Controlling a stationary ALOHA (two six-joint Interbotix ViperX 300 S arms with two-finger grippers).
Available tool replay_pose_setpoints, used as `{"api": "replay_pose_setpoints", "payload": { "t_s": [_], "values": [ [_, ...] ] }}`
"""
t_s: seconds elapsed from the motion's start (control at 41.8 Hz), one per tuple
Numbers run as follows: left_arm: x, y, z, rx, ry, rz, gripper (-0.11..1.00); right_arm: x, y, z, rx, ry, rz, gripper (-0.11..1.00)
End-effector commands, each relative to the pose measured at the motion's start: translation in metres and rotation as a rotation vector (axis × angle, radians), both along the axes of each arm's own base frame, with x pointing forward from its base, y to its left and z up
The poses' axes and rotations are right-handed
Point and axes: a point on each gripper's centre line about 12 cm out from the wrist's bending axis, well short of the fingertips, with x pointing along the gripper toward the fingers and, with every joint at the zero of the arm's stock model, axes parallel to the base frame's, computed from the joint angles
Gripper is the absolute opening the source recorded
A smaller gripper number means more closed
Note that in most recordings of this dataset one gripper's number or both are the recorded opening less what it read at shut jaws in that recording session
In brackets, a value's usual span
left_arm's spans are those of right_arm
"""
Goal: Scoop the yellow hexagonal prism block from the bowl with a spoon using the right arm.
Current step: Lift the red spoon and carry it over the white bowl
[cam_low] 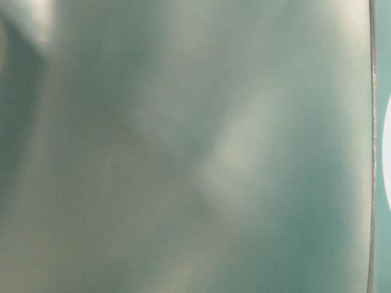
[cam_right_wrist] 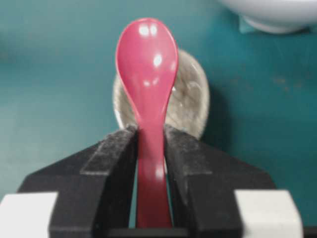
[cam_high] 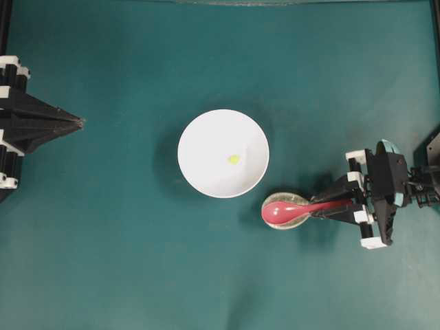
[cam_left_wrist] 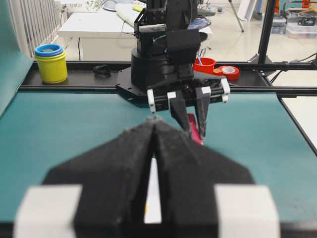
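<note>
right gripper (cam_right_wrist: 151, 163): its 2 black fingers press the handle of the spoon (cam_high: 295, 210) from both sides; clamped on it.
spoon: pink-red; the scoop hangs over the small speckled dish (cam_high: 283, 201), whether touching it I cannot tell.
spoon's long axis: runs from the gripper toward the overhead view's left, scoop leading.
yellow hexagonal prism block (cam_high: 234, 159): lies inside the bowl (cam_high: 199, 134), a little right of its middle.
direction to block: from the scoop, up and left in the overhead view, over the bowl's near rim, which sits just beside the dish.
next move, as I judge it: lift clear of the dish, carry the scoop over the rim, dip behind the block.
nearer arm: the right 1 by far.
left gripper (cam_high: 75, 122): fingers together, holding nothing, well apart from the bowl.
open room: bare green table (cam_high: 137, 275) around the bowl except on the dish's side; the rim is the 1 edge to clear.
</note>
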Motion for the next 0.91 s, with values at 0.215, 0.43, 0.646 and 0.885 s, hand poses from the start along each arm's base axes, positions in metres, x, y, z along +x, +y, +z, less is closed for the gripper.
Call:
{"api": "replay_pose_setpoints", "payload": {
  "t_s": [0.215,0.43,0.646,0.885],
  "values": [
    [0.003,0.0,0.01,0.002,-0.028,0.001,0.0,0.029,-0.005,0.057,0.006,0.068,0.008,0.24],
    [0.003,0.0,0.01,0.003,-0.028,0.001,0.0,0.052,-0.024,0.091,0.015,0.164,-0.028,0.24],
    [0.003,0.0,0.01,0.003,-0.028,-0.001,0.0,0.074,-0.049,0.118,0.047,0.242,-0.09,0.24],
    [0.003,0.0,0.01,0.003,-0.026,0.001,0.0,0.094,-0.076,0.129,0.093,0.444,-0.133,0.24]
  ]
}}
